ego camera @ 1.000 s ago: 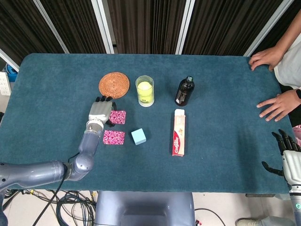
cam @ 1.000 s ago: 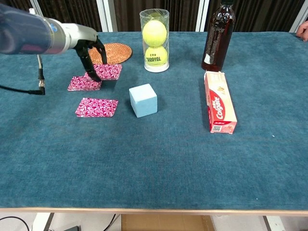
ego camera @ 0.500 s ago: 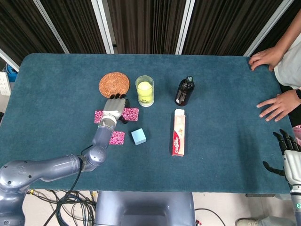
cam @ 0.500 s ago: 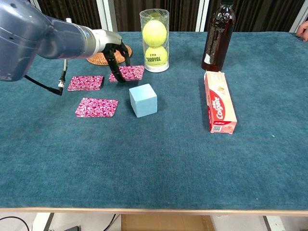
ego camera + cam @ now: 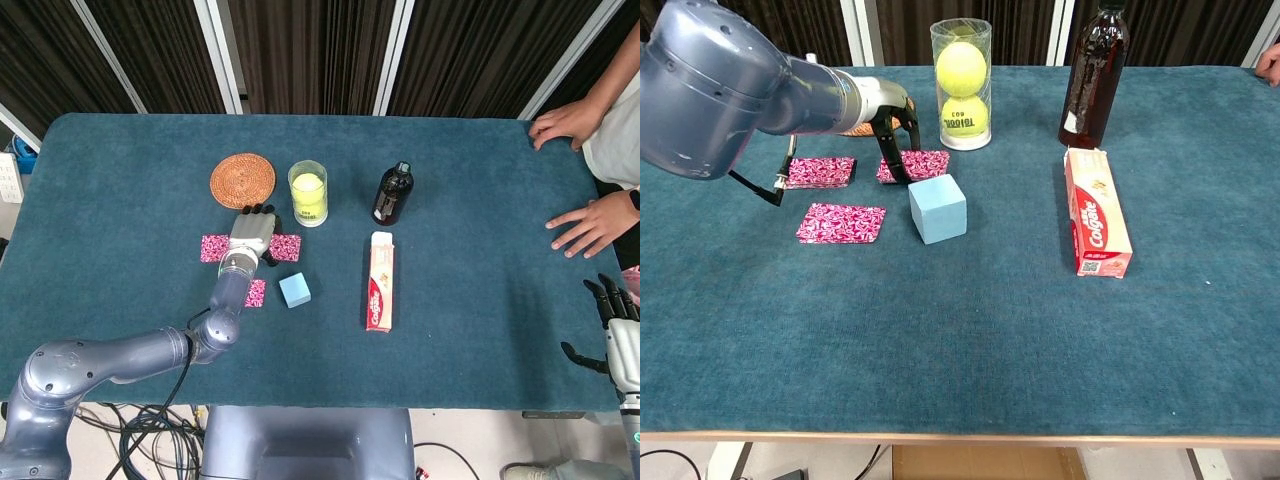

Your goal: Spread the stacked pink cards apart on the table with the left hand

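Three pink patterned cards lie apart on the blue cloth. One card [image 5: 822, 172] [image 5: 211, 247] sits at the left and another card [image 5: 841, 222] lies nearer the front, partly hidden by my forearm in the head view. My left hand [image 5: 892, 122] [image 5: 251, 234] still holds the third card [image 5: 920, 163] [image 5: 287, 246], just behind the blue cube [image 5: 938, 208] [image 5: 294, 289]. My right hand [image 5: 618, 335] hangs off the table's right front corner with its fingers spread.
A woven coaster [image 5: 242, 180] lies behind the cards, with a tennis-ball tube [image 5: 962, 85] and a dark bottle [image 5: 1095, 75] to its right. A toothpaste box [image 5: 1096, 225] lies right of the cube. A person's hands [image 5: 590, 222] rest at the table's right edge.
My left hand has carried one card rightward off the left pile, to a spot behind the blue cube. The right hand has stayed put.
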